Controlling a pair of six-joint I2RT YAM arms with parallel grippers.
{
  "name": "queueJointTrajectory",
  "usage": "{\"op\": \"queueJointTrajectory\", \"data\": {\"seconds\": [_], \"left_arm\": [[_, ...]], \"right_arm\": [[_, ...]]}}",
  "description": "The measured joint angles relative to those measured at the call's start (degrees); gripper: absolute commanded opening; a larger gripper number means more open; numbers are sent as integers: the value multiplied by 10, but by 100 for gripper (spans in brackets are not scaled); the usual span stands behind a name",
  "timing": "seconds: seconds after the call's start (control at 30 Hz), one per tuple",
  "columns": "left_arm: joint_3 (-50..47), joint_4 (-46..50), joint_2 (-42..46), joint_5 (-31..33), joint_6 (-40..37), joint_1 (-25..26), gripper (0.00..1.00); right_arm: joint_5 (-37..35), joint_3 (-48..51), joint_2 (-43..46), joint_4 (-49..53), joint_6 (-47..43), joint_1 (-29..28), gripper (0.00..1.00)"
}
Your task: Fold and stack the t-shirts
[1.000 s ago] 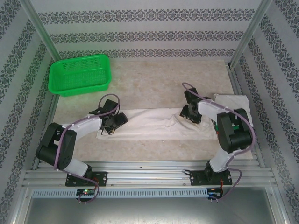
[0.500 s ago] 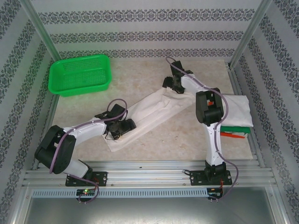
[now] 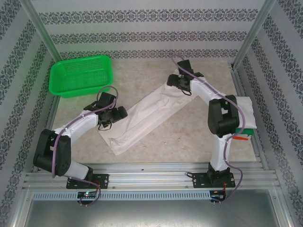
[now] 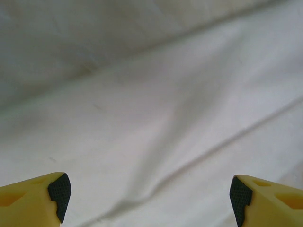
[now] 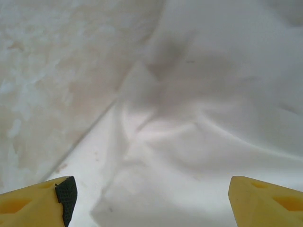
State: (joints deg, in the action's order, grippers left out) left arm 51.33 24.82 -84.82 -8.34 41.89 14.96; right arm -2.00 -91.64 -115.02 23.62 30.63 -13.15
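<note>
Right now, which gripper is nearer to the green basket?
Left. The left gripper is at the t-shirt's left edge, just in front of the green basket; the right gripper is at its far end, across the table.

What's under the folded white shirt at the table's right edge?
Orange-red and green folded edges peek out beneath the white shirt; how many garments lie there is hidden.

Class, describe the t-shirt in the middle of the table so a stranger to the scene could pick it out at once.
On the marbled table, right of the green basket, one white t-shirt lies as a long strip slanting from near left to far right. Unlike the stack of folded shirts at the right edge, it lies alone and stretched out.
</note>
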Motion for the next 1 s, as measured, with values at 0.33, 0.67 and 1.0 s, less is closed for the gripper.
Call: {"op": "queueJointTrajectory", "data": {"seconds": [0.33, 0.67, 1.0], "left_arm": [[5, 0, -66, -2, -70, -23, 88], [-17, -18, -68, -6, -70, -23, 88], [-25, -35, -67, -10, -70, -37, 88]], "right_arm": [[-14, -7, -57, -7, 39, 128, 69], [51, -68, -130, 22, 64, 130, 67], [217, -83, -179, -68, 82, 158, 11]]}}
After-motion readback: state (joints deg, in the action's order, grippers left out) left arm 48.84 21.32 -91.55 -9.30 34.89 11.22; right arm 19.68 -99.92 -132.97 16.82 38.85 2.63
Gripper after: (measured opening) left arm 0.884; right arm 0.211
